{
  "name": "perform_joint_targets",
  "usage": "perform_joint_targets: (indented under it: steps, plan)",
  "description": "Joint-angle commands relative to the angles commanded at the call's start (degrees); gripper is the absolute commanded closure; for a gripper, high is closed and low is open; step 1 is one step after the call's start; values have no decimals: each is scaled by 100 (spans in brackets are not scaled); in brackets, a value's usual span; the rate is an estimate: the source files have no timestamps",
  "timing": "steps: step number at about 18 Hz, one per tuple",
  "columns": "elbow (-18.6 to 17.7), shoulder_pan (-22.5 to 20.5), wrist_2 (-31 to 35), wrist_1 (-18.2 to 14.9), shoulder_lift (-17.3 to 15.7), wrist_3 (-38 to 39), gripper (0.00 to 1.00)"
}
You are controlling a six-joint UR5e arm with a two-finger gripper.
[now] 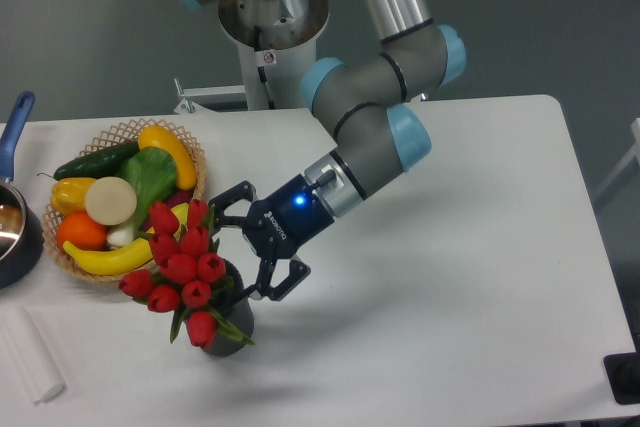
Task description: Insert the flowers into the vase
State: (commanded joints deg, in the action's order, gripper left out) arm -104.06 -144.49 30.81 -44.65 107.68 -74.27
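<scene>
— Flowers (180, 272) where?
— In the vase (229, 327) by the look of it — near left of the table (480, 277), just in front of the basket (190, 162). Stems hidden behind the buds, so depth of seating hard to judge. Leaning left, heads spilling over the rim toward the basket.

— Gripper (262, 257)?
— Spread wide, holding nothing. One finger above, one below, just right of the bunch, close to the buds; touching or not, hard to tell. Looks like a release: jaws apart so the bunch stands on its own in the vase.

— Why the sideways reach?
— Probably to bring the stems in over the rim without knocking the basket's fruit on the far side.

— Risk?
— Top-heavy bunch, small vase. Could tip left if nudged on the way out. Better to back off right, clear of the leaves.
</scene>
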Motion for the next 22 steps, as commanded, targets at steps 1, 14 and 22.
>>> perform_joint_targets:
  steps: [1, 14, 22]
  plan:
    - [0, 0, 256, 0, -97, -9, 0]
    - [211, -640, 2630, -88, -835, 18, 0]
    - [395, -878, 4318, -1255, -1784, -868, 0]
